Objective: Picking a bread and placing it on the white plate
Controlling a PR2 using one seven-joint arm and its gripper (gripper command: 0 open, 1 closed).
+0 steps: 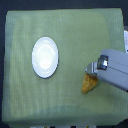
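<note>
In the exterior view we see the bread lying on the green cloth toward that view's right, well apart from the white plate at its left. Our gripper sits right over the bread's upper end; we cannot tell whether it is open or closed.

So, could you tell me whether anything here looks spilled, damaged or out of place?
Nothing stands out. The white plate sits empty and flat on the green cloth, and the bread lies intact beside the gripper, apart from the plate.
</note>
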